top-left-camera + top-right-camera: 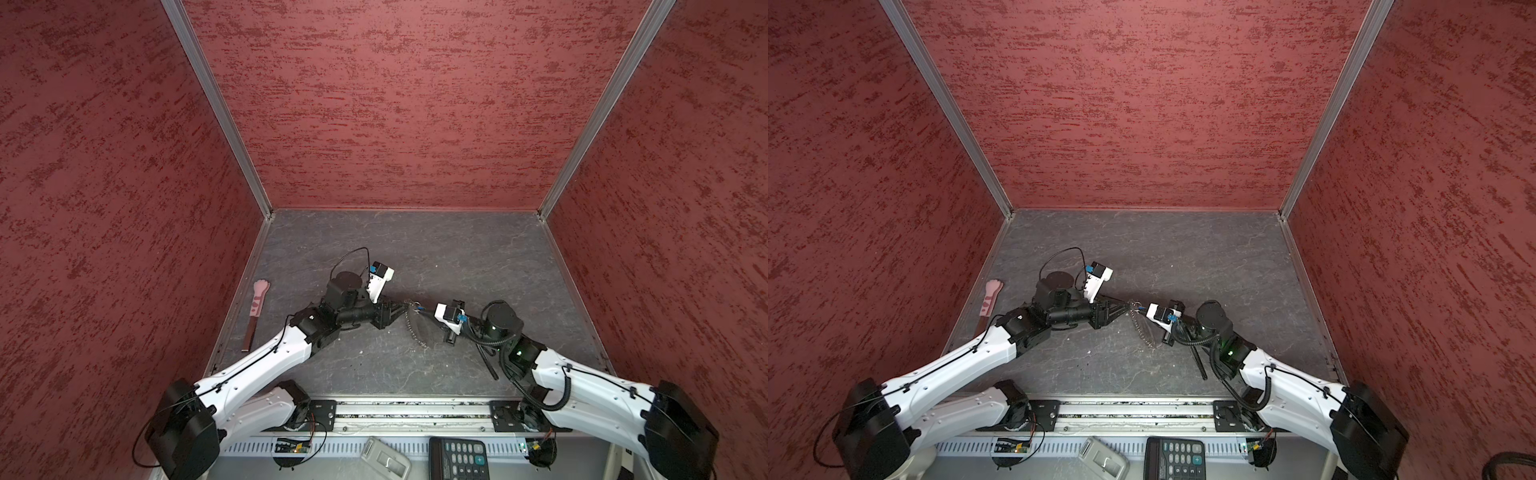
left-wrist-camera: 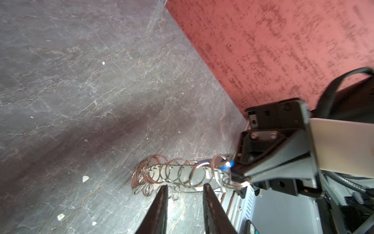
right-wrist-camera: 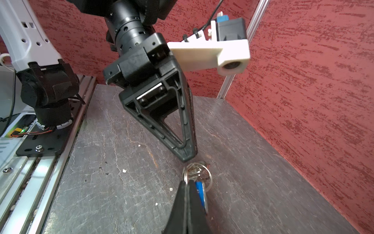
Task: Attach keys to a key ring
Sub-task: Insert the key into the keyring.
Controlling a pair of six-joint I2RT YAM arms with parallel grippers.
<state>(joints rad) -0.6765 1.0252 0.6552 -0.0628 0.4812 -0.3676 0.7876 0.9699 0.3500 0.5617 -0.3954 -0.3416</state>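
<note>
In both top views the left gripper (image 1: pixel 404 308) and right gripper (image 1: pixel 427 313) meet tip to tip at mid table (image 1: pixel 457 257) above the ring (image 1: pixel 413 328); the left wrist view shows left jaws narrowly apart and empty, while the right wrist view shows right jaws closed on the ring, with the blue tag (image 3: pixel 200 192) beside them.

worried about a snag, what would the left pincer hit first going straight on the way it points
Probably the thin black hoop edged with small silver metal rings, just beyond the open left pincer. The right pincer, shut on the blue plastic key tag, sits close by, so depth is unclear.
</note>
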